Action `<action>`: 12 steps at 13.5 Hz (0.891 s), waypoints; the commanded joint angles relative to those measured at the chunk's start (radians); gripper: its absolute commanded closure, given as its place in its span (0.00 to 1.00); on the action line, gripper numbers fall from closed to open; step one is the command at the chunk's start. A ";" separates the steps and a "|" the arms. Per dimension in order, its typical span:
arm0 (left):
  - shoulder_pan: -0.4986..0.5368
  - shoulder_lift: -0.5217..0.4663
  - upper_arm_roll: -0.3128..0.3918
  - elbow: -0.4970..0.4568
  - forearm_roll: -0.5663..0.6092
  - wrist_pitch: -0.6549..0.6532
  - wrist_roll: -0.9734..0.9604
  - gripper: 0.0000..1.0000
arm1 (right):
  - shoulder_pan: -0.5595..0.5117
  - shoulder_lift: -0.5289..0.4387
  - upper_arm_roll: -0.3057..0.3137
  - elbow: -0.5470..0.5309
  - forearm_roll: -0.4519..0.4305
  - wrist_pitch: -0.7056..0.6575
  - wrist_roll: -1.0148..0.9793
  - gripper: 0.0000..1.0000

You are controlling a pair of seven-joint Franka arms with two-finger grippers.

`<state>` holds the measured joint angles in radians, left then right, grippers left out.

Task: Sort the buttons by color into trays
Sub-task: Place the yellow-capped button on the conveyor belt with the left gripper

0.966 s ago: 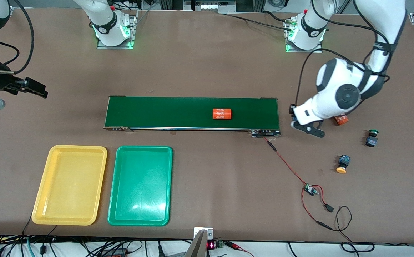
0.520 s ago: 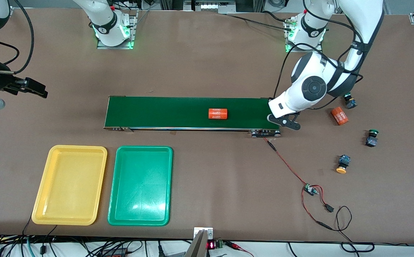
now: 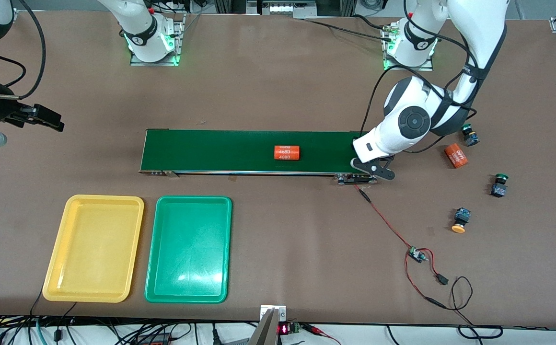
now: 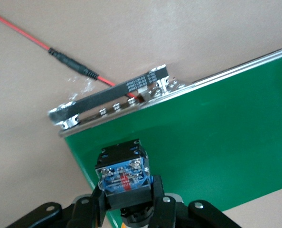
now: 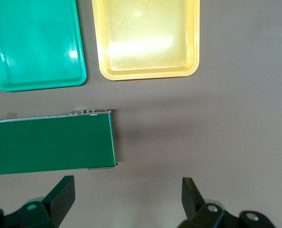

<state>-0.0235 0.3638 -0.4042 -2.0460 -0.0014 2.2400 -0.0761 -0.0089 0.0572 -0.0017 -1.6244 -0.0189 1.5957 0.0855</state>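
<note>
My left gripper [image 4: 126,199] is shut on a button [image 4: 123,172] with a dark body and a blue label, its cap mostly hidden between the fingers. It hangs over the left arm's end of the dark-green belt [image 3: 220,151]; in the front view the left gripper [image 3: 371,168] hides the button. Three more buttons lie on the table near the left arm's end: a green-capped one [image 3: 500,184], a yellow-capped one [image 3: 460,219] and a third [image 3: 469,135] beside the arm. The yellow tray [image 3: 93,248] and green tray [image 3: 189,249] lie side by side, nearer the front camera than the belt. My right gripper [image 5: 126,190] waits open over bare table by the belt's other end.
One orange cylinder marked 4680 [image 3: 286,152] lies on the belt, another [image 3: 455,155] on the table past the belt's end. A red wire [image 3: 383,218] runs from the belt to a small circuit board [image 3: 417,254] with loose leads.
My left arm has carried the button from over the table beside the orange cylinder to the belt's end. The cylinder on the belt has drifted toward the right arm's end.
</note>
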 commanded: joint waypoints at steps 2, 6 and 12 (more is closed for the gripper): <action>-0.032 0.046 0.001 0.037 -0.006 -0.005 -0.013 1.00 | -0.003 -0.004 0.002 0.001 0.016 0.001 0.014 0.00; -0.042 0.052 -0.001 0.027 -0.008 -0.006 -0.014 0.98 | -0.005 -0.004 0.000 0.001 0.016 0.001 0.013 0.00; -0.015 0.003 0.008 0.064 -0.006 -0.011 0.061 0.00 | -0.013 -0.004 0.000 0.001 0.016 0.000 0.007 0.00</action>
<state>-0.0575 0.4110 -0.4052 -2.0038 -0.0014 2.2424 -0.0649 -0.0100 0.0572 -0.0018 -1.6245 -0.0183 1.5957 0.0855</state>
